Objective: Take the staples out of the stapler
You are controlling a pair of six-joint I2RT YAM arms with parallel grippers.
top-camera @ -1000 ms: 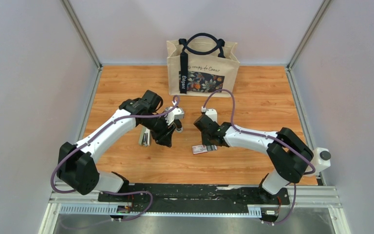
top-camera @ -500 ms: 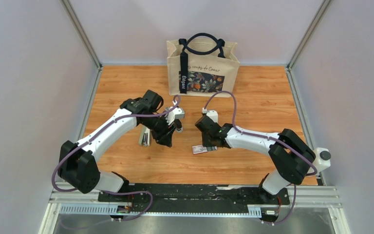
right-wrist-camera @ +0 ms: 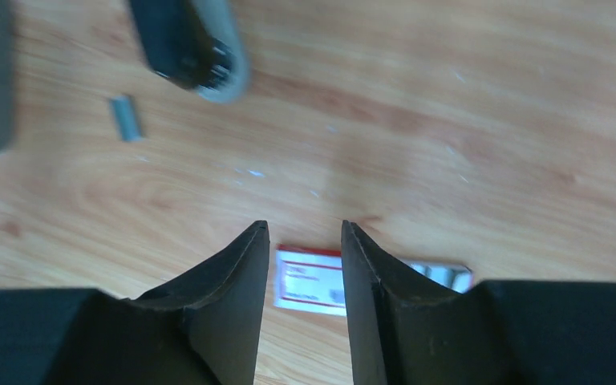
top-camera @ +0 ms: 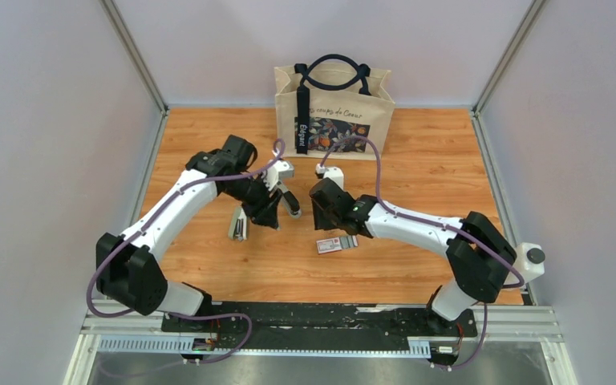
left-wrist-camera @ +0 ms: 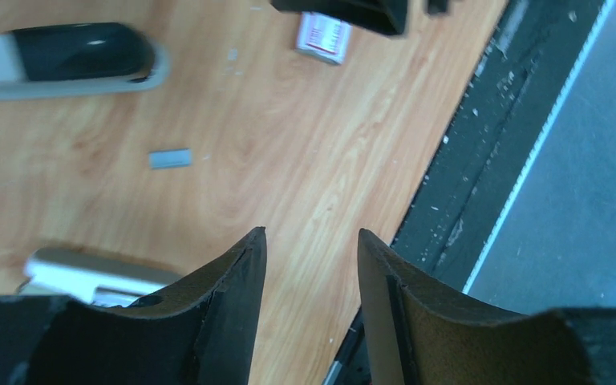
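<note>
1. Orange-brown wooden bench [top-camera: 433,160] fills the floor of a pale-walled booth. A beige canvas tote bag with dark handles [top-camera: 333,104] stands at its far edge, well apart from the work, so I judge it plays no part.
2. The grey-and-black metal stapler [top-camera: 238,226] lies left of the middle, just beside my left jaws. My wrist views show it with a black top, and a separate grey object beside it. I take it that the stapler lies here to be unloaded.
3. A short grey strip of staples [left-wrist-camera: 169,159] lies loose on the wood between the two objects, touching neither. That suggests some of the load is already out. I cannot tell whether more sits in the stapler.
4. My left jaws are parted and empty, and they hover over the bench near the grey object, probably placed to reach it.
5. My right jaws stand narrowly apart, gripping nothing, above the small red-and-white cardboard staple box [right-wrist-camera: 311,289], which shows through their gap. I reckon the box lies near the middle to receive the staples
</note>
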